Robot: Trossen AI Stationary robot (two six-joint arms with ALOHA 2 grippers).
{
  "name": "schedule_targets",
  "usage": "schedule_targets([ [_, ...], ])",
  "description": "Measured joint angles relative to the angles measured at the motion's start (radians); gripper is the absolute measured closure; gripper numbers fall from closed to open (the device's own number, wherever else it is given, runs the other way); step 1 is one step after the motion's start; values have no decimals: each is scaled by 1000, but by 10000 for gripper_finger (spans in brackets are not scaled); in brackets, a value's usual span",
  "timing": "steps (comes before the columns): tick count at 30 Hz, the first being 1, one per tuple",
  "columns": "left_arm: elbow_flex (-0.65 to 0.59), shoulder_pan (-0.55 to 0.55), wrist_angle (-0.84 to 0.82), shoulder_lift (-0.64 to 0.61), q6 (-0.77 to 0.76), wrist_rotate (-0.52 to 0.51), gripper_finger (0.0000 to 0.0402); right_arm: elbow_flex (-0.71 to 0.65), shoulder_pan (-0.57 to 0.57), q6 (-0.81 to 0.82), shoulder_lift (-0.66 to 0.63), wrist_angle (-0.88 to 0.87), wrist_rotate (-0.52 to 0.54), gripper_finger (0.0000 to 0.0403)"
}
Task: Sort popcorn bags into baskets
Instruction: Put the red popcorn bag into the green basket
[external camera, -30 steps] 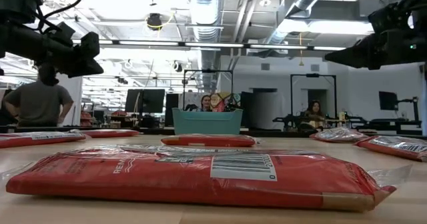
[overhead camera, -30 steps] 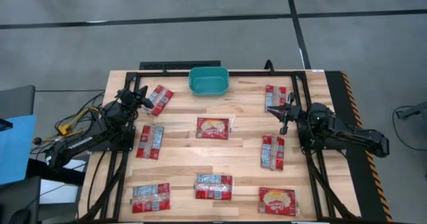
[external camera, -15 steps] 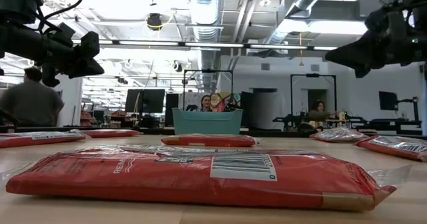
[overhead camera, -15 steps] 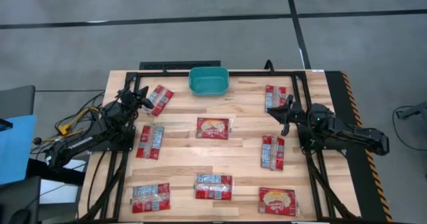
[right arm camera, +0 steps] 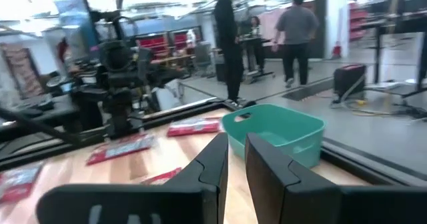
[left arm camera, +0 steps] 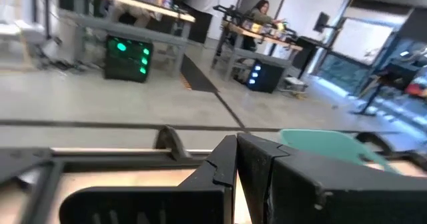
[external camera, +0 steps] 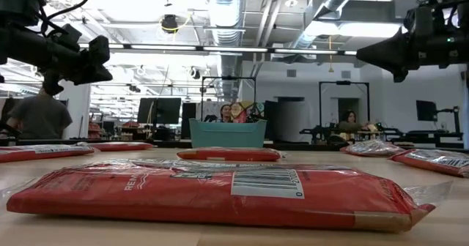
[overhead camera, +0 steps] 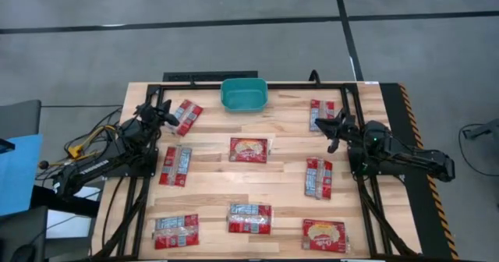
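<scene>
Two black jointed arms – left arm [overhead camera: 109,157], right arm [overhead camera: 398,157] – chunky matte housings, blocky squared fingers. Black cables plus yellow connector [overhead camera: 74,147] trailing beside left arm base.

The small teal plastic bin [overhead camera: 244,94] sits at the surface's [overhead camera: 288,172] far edge, midway; flat red popcorn packets [overhead camera: 249,150] lie spread across the rest, none inside it.
</scene>
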Motion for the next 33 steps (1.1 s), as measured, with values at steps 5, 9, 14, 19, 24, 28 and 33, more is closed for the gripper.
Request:
schedule_targets([
  [5,-1,0,1,0,37,-34,402,0,-7,-43,0,-2,16,326],
  [9,-1,0,1,0,59,-36,402,0,-35,-76,0,-17,93,326],
  [14,-2,16,1,0,99,-42,401,0,-92,-90,0,-22,160,325],
  [19,-2,43,1,0,125,-62,401,1,-151,-90,0,6,162,303],
  [24,-3,65,0,9,117,-71,401,2,-196,-17,0,-7,258,278],
  [28,-3,92,-1,46,17,-97,401,2,-225,10,0,-2,260,259],
  [33,-4,136,-2,111,-3,-108,401,2,-249,-81,0,-4,263,245],
])
